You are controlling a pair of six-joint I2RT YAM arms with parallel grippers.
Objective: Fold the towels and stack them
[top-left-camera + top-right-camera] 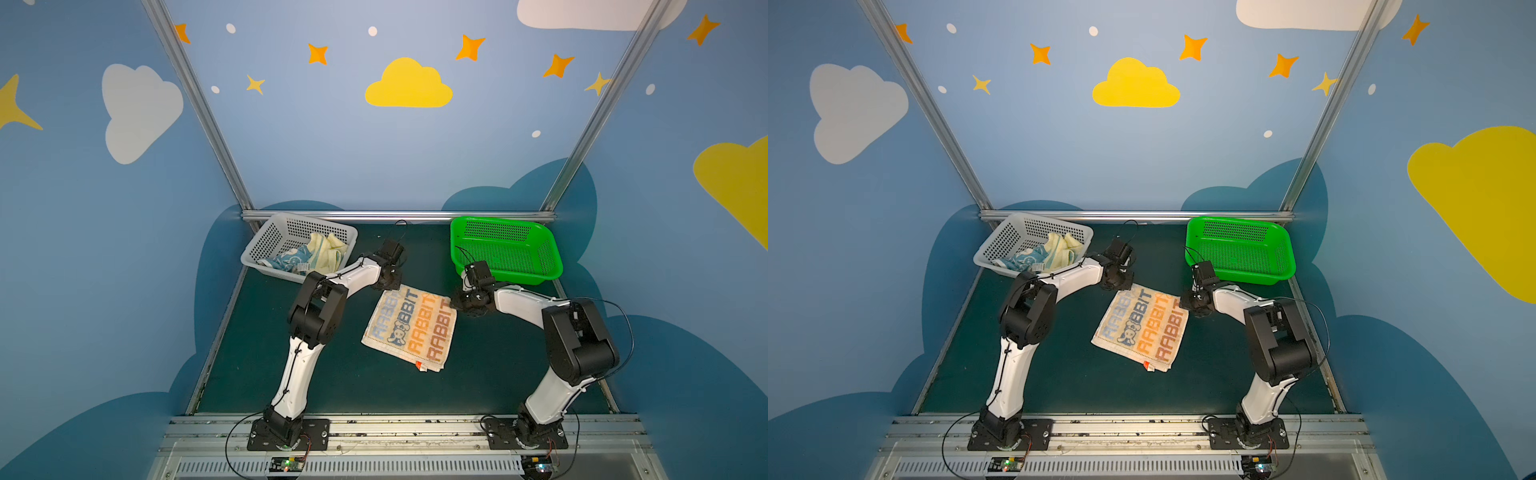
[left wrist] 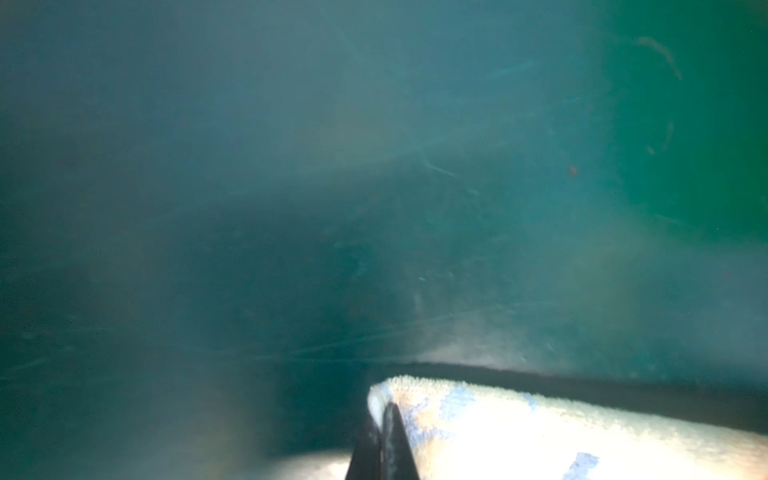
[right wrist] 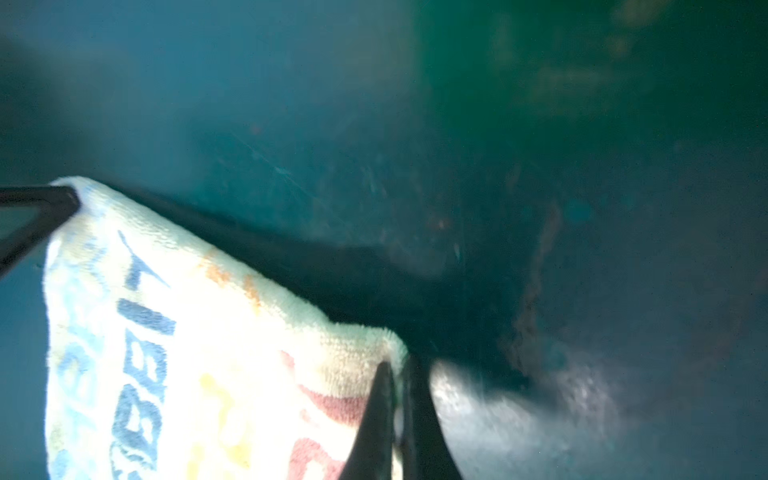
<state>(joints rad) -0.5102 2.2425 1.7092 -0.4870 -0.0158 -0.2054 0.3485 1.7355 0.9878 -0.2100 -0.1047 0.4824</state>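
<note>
The orange, blue and white striped RABBIT towel [image 1: 409, 328] [image 1: 1140, 328] lies spread on the dark green mat, turned at a slant. My left gripper [image 1: 390, 284] [image 2: 380, 409] is shut on its far left corner. My right gripper [image 1: 459, 305] [image 3: 399, 365] is shut on its far right corner. In the right wrist view the towel [image 3: 187, 353] stretches between both grippers, with a dark shadow under its far edge. Two more towels lie crumpled in the white basket: a blue-and-cream one [image 1: 286, 259] and a pale yellow one [image 1: 328, 249].
The white perforated basket [image 1: 266, 237] stands at the back left, just behind my left arm. A green perforated basket [image 1: 505, 249] stands at the back right, close behind my right wrist. Aluminium rails edge the mat on all sides.
</note>
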